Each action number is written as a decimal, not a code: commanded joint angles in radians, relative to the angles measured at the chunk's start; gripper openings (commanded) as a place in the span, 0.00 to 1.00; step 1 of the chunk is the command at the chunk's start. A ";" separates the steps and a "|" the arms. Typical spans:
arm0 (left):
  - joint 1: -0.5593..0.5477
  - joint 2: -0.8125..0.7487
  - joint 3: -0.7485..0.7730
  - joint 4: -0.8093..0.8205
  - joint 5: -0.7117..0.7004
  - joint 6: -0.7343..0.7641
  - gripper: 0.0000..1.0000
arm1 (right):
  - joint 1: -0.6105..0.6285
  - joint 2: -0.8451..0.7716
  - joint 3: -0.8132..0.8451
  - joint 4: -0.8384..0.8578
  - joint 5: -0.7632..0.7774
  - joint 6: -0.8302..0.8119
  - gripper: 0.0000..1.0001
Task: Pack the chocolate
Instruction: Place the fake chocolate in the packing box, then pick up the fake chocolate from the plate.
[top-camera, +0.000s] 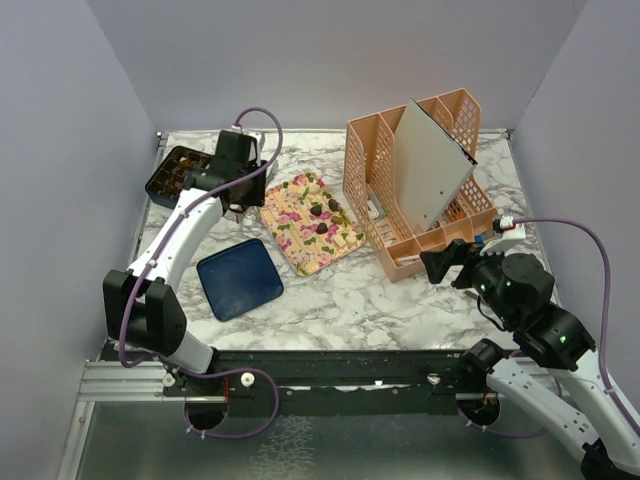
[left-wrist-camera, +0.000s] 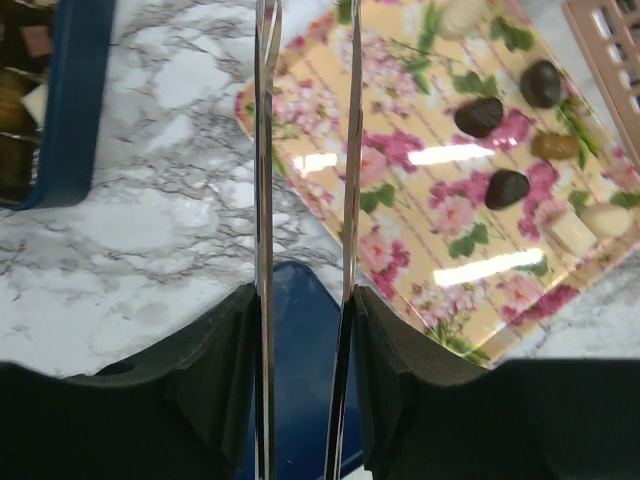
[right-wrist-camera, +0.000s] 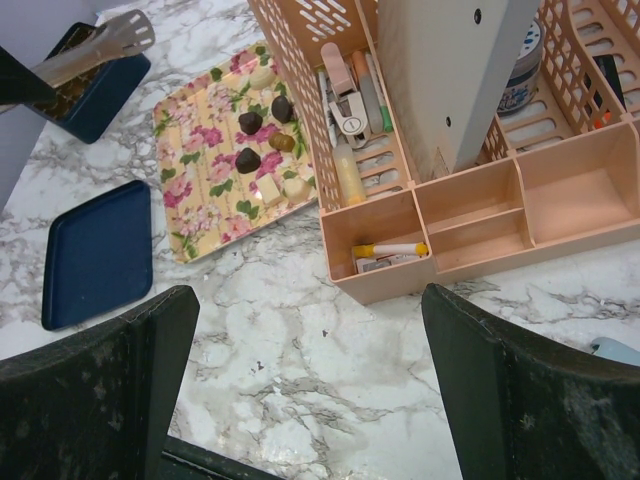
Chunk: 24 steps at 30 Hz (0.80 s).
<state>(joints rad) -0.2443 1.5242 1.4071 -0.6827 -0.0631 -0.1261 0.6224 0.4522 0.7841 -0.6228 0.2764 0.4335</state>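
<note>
Dark brown, tan and cream are seen on the chocolate pieces, laid on a yellow tray patterned with pink flowers and green leaves, right of the black-fingered left gripper. Silver tongs are clamped between its fingers. The table is marbled white with grey veins; a dark blue lid is seen beneath the gripper.

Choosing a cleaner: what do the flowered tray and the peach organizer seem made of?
The flowered tray looks like glossy printed plastic or melamine: bright glare streaks. The peach organizer is likely matt moulded plastic: uniform colour, slotted walls, no shine.
</note>
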 joint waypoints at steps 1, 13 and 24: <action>-0.085 -0.079 -0.051 0.005 0.018 0.035 0.45 | 0.002 -0.008 0.005 0.001 0.027 -0.009 0.99; -0.295 -0.173 -0.260 0.112 -0.057 0.107 0.45 | 0.002 -0.002 0.002 0.003 0.035 -0.009 0.99; -0.374 -0.151 -0.334 0.186 -0.027 0.151 0.45 | 0.003 0.003 -0.003 0.008 0.035 -0.006 0.99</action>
<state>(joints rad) -0.6029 1.3678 1.0729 -0.5591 -0.0975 -0.0162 0.6224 0.4530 0.7841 -0.6231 0.2882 0.4335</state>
